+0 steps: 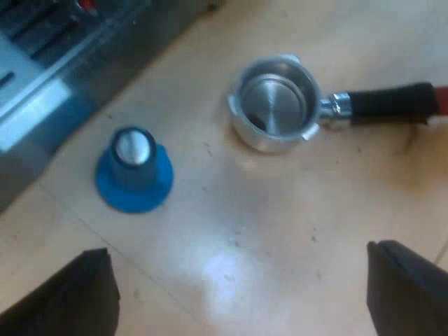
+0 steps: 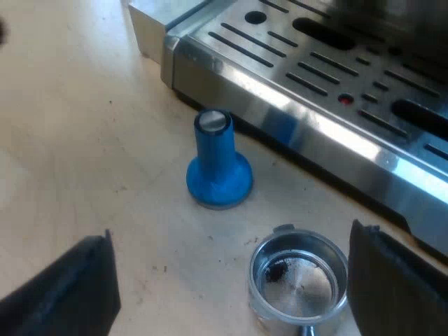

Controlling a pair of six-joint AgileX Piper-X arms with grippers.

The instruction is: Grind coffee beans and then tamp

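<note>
The metal holder (image 1: 274, 103) lies loose on the light wooden counter (image 1: 294, 203), its round basket facing up. The basket is nearly bare: the shiny metal bottom shows, with only a few dark specks and a small dark smear on one side, seen most clearly from the right wrist view. Its dark handle (image 1: 388, 103) lies flat along the counter, pointing away from the basket, and ends in red (image 1: 442, 98).

The blue tamper (image 1: 134, 170) stands upright on its wide foot, silvery cap on top. It is near the holder but apart from it, between the holder and the front edge of the espresso machine (image 1: 63, 63). The machine's slotted steel tray (image 2: 315, 77) runs just behind the tamper.

The left gripper (image 1: 238, 247) hangs above the counter near the holder and tamper, looking down on them. Its black fingers (image 1: 77, 294) are spread wide and grasp nothing. The right gripper (image 2: 229, 229) hangs over the same spot, close above the holder's basket, with its fingers (image 2: 399, 280) likewise released and well apart, touching neither thing.
</note>
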